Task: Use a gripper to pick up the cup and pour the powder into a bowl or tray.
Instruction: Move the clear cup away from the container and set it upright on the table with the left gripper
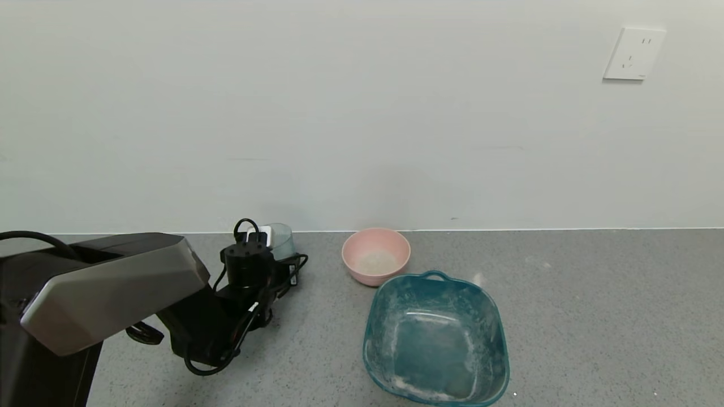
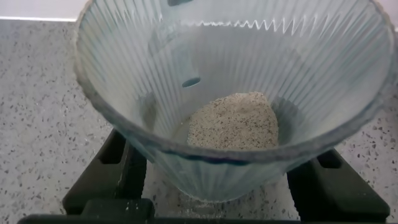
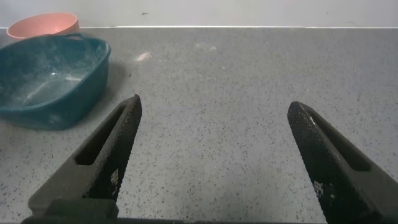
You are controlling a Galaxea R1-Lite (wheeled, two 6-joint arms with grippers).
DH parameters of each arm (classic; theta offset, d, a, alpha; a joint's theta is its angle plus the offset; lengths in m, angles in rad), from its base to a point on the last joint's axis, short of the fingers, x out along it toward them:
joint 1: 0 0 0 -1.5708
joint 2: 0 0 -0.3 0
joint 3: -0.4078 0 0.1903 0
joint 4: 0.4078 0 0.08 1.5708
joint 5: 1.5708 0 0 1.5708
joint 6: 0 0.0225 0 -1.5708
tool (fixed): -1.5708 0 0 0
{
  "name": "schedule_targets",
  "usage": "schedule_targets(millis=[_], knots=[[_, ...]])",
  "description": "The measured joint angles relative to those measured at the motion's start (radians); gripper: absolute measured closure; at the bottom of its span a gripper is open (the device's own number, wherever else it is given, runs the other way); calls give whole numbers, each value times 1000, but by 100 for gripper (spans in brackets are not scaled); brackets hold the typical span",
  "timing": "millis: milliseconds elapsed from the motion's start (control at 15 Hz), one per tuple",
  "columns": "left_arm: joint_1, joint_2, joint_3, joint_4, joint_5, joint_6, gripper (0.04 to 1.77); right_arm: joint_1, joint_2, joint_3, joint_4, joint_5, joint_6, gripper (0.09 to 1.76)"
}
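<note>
The left end effector is closed on the cup, with a black finger on each side of the ribbed glass near its base. In the head view the cup shows only partly, just past the end effector's black cylindrical wrist, close to the wall at the far edge of the grey speckled table. The cup stands roughly upright there (the head view shows no clear tilt). Whether its base touches the table cannot be told.

The left wrist view looks down into the cup's mouth. A small heap of powder, pale grey with dark flecks, lies at the bottom, and the glass walls are hazy with dust.

The pink bowl sits on the table to the right of the left end effector, apart from it, also near the wall. A thin patch of whitish material lies in its bottom. Just in front of the bowl, and farther to the right of the end effector, is the teal tub, with white residue smeared over its floor and walls. The tub's handle is very near the bowl's rim; contact cannot be judged.

The right end effector hangs over bare table with its two textured fingers spread wide and nothing between them. Beyond its left finger lie the tub and the bowl.
</note>
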Motion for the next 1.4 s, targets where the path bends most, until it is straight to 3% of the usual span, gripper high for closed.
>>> schedule_targets(millis=[800, 1000, 1400], knots=[[-5, 24, 7, 3, -2, -33, 54, 0, 0, 0, 0, 0, 0, 14], [-8, 24, 11, 9, -1, -33, 38, 0, 0, 0, 0, 0, 0, 14], [-10, 0, 39, 16, -12, -31, 23, 0, 0, 0, 0, 0, 0, 14]])
